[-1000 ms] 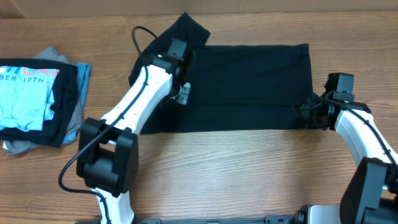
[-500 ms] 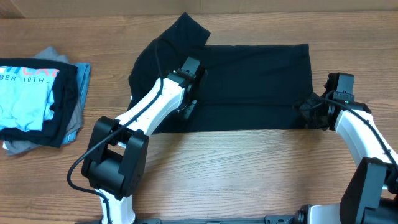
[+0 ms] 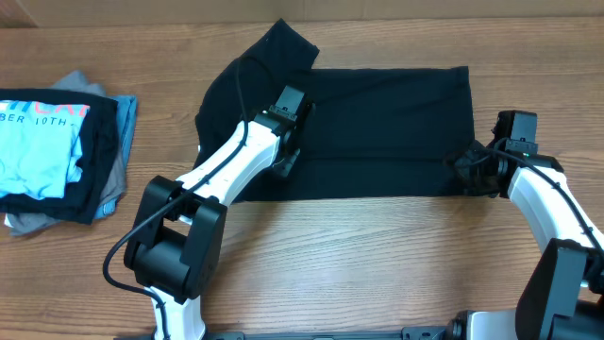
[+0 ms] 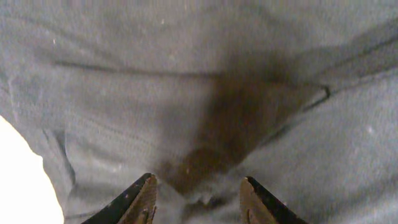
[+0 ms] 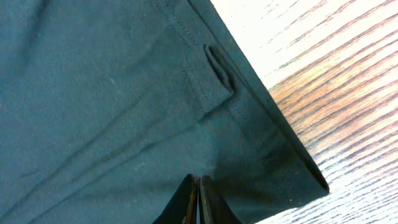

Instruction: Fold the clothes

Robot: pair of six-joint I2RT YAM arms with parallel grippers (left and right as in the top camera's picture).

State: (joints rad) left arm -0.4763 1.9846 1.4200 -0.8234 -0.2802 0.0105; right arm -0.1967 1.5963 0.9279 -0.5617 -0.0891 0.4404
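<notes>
Currently, a plain black soft-fabric T-shirt [image 3: 377, 132] lies flat on the wooden counter [image 3: 377, 255], right of the light blue folded-shirt pile [image 3: 47, 151]. Left fingers [image 4: 140, 200] stand spread over its pile-side end. Right fingers [image 5: 188, 205] are pressed together at the far hem. Recommend gripping both layers squarely and lifting evenly.

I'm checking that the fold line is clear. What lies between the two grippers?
Only the black shirt, spread flat, spans between the left gripper and the right gripper; nothing sits on it there. The overhead view shows this.
</notes>
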